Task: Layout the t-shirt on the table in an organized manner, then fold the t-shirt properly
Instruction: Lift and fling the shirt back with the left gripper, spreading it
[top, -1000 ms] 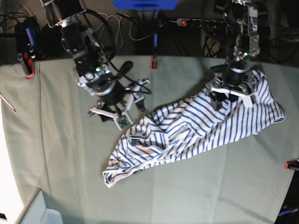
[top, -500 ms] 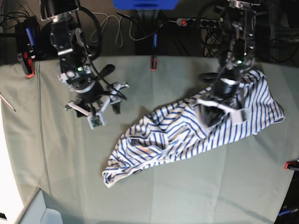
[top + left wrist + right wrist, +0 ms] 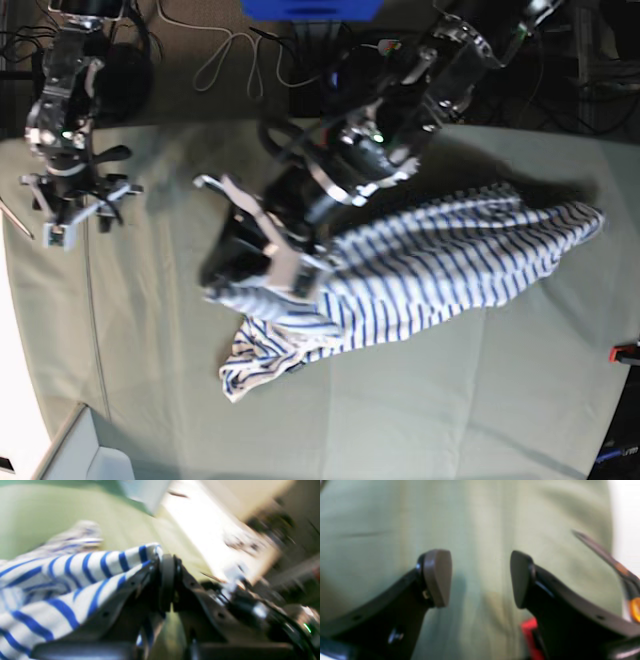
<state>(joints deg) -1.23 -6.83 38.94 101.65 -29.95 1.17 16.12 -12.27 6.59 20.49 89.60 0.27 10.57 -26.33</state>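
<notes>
The t-shirt [image 3: 450,260], white with blue stripes, lies stretched across the table [image 3: 450,400] from the right edge toward the middle, with a crumpled end at the lower left. My left gripper [image 3: 250,262] is over the middle of the table, shut on a fold of the t-shirt. The left wrist view shows the left gripper [image 3: 166,580] pinching striped cloth [image 3: 62,580] between its pads. My right gripper [image 3: 70,205] hangs at the far left, well away from the shirt. In the right wrist view the right gripper [image 3: 480,577] is open over bare table cloth [image 3: 480,517].
A white bin corner [image 3: 85,450] sits at the bottom left. Red clamps mark the table edges [image 3: 625,352] [image 3: 530,627]. A thin dark and orange tool [image 3: 620,567] lies near the right gripper. Cables [image 3: 230,50] run behind the table.
The left gripper closed on the shirt and swept left across the table, dragging the cloth with it. The right arm moved away to the far left, still open.
</notes>
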